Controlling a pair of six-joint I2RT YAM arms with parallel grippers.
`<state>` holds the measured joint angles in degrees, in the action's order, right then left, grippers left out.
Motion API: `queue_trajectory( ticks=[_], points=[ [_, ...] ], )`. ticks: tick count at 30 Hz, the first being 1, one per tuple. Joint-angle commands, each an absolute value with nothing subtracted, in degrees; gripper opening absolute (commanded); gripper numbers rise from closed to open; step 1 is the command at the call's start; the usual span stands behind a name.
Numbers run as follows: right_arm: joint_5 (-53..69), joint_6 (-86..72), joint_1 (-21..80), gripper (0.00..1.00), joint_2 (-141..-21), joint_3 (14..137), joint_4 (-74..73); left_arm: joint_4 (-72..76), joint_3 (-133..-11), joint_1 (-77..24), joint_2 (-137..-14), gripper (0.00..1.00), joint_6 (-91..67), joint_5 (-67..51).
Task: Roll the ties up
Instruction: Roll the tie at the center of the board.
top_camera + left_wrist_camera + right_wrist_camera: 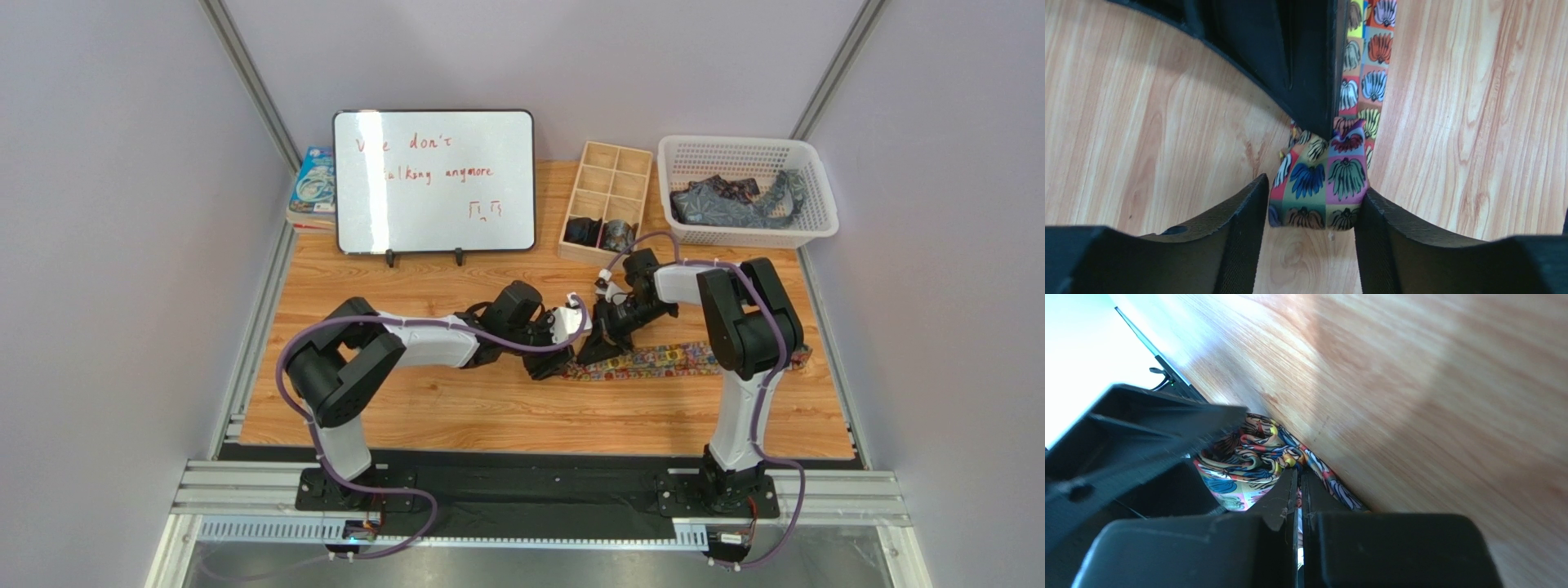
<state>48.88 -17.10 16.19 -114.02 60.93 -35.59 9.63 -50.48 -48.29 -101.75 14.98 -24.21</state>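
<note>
My left pincer (577, 322) and right pincer (610, 321) meet mid-table over one end of the multicoloured tie (662, 360), which trails away to my right under the right arm. Whether either pincer grips it, I cannot tell. Beyond them sits a wooden divided box (606, 200), with a white basket (748, 156) of dark ties (734, 200) farther right.

Bright, even light from above; right wrist view glares upper left, with blurred foreground.

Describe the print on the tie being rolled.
Multicoloured squares, each with a dark fan-like motif; the tie shows best in the left wrist view.
</note>
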Motion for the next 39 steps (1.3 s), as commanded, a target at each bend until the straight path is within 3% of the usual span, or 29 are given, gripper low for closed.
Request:
queue_trajectory(
  ticks=[1,5,19,27,35,39],
  points=[
    [33.4,-15.73,18.46,0.0,-119.44,59.24,-32.78,13.62,-53.7,-48.16,-103.36,0.51,14.06,-27.24],
    [33.66,-16.43,19.33,0.0,-120.58,60.03,-32.52,13.8,-54.67,-48.16,-103.19,0.4,13.71,-30.05],
    [34.89,-19.16,19.86,0.0,-120.67,60.56,-30.59,12.4,-54.67,-48.16,-102.13,0.53,12.39,-32.61],
    [35.42,-19.86,19.25,0.0,-119.97,59.68,-29.97,7.48,-48.69,-45.79,-94.49,0.54,16.61,-30.85],
    [36.91,-21.27,19.95,0.0,-120.32,59.77,-28.39,9.23,-49.74,-45.7,-96.41,0.49,16.61,-31.29],
    [37.09,-21.8,20.13,0.0,-120.32,59.77,-28.21,9.32,-51.15,-45.7,-97.65,0.42,16.79,-31.72]
  ],
)
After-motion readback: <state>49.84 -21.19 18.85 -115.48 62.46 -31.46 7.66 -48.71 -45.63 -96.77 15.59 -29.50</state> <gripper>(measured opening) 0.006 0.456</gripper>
